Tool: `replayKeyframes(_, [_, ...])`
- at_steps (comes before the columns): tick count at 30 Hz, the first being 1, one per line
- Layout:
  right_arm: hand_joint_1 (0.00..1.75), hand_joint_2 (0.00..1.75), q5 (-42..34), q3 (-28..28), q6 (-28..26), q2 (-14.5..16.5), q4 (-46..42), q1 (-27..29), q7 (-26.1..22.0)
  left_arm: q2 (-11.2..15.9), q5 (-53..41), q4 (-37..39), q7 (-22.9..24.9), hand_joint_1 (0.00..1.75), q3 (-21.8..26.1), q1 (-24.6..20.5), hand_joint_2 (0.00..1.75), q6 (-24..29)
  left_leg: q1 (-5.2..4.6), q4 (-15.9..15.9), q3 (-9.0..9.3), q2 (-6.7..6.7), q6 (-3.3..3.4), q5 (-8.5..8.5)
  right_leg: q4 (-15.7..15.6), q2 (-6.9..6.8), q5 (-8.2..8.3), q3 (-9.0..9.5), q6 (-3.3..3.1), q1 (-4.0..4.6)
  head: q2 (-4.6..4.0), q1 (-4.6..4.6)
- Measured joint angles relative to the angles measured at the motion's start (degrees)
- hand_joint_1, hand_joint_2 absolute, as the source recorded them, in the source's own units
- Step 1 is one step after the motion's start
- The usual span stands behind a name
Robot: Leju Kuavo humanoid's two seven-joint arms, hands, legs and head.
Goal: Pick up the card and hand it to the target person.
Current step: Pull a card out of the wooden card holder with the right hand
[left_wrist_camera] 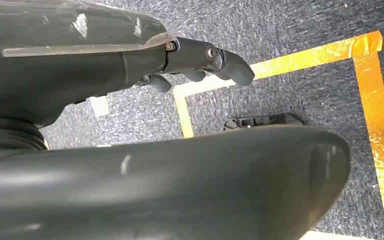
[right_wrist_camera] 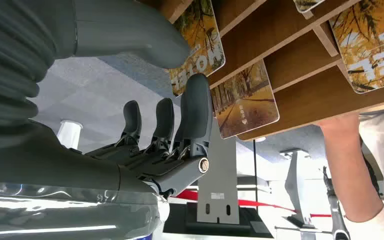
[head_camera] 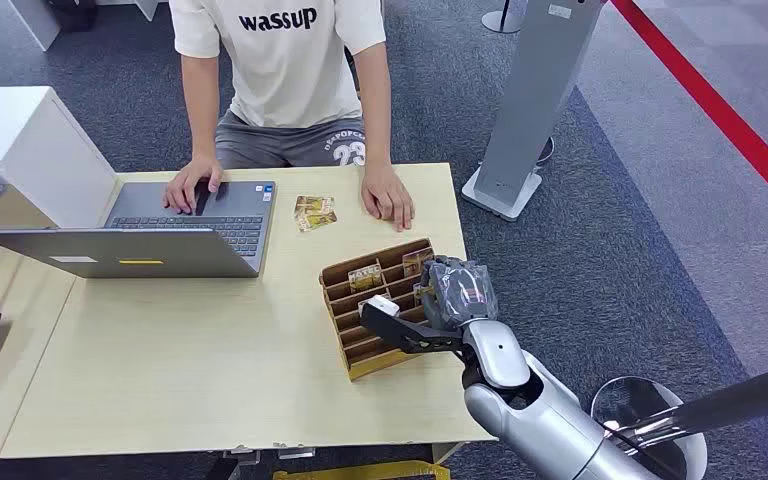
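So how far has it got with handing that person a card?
Early on. Two cards already lie on the pale wooden table near the seated person. The robot's right hand is at the brown slotted wooden card rack, thumb and fingers around a yellow autumn-print card. Lifting it out and handing it over remain.

Bare table (head_camera: 160, 360) left of card rack (head_camera: 385, 310); laptop (head_camera: 175, 230) blocks far-left.

The right hand (head_camera: 457, 292) covers the 3 o'clock end of the card holder (head_camera: 380, 350), so any card there is hidden. The person (head_camera: 290, 60) is cut off at the head view's 12 o'clock edge. The print on the two cards (head_camera: 314, 212) on the counter (head_camera: 160, 370) is too small to read.
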Motion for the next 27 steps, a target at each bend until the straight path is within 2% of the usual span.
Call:
replayKeyframes(5, [1.07, 1.75, -0.3, 0.2, -1.6, 0.5, 2.0, -0.8, -0.3, 0.0, 0.0, 0.0, 0.0, 0.00, 0.0, 0.0, 0.00, 0.1, 0.00, 0.0, 0.00, 0.00, 0.00, 0.00, 0.0, 0.00, 0.00, 0.00, 0.00, 0.00, 0.00, -0.03])
replayKeyframes(9, [1.00, 1.75, -0.5, 0.3, -2.5, 0.7, 3.2, -1.3, -0.2, 0.0, 0.1, 0.0, 0.0, 0.00, 0.0, 0.1, 0.00, 0.2, 0.00, 0.0, 0.00, 0.00, 0.00, 0.00, 0.0, 0.00, 0.00, 0.00, 0.00, 0.00, 0.00, -0.02])
replayKeyframes(21, [0.95, 1.75, -1.0, 0.2, -3.1, 0.7, 4.2, -1.7, 1.1, 0.0, 0.4, 0.0, 0.0, 0.00, 0.0, 0.4, 0.00, 0.3, 0.00, 0.0, 0.00, 0.00, 0.00, 0.00, 0.0, 0.00, 0.00, -0.01, 0.00, 0.00, 0.00, -0.02])
replayKeyframes(27, [1.13, 1.75, -1.3, 0.1, -3.0, 0.6, 3.9, -1.7, 1.6, 0.0, 0.4, 0.0, 0.0, 0.00, 0.0, 0.4, 0.00, 0.2, 0.00, 0.0, 0.00, 0.00, 0.00, 0.00, 0.0, 0.01, 0.00, -0.02, 0.00, 0.00, 0.00, -0.04])
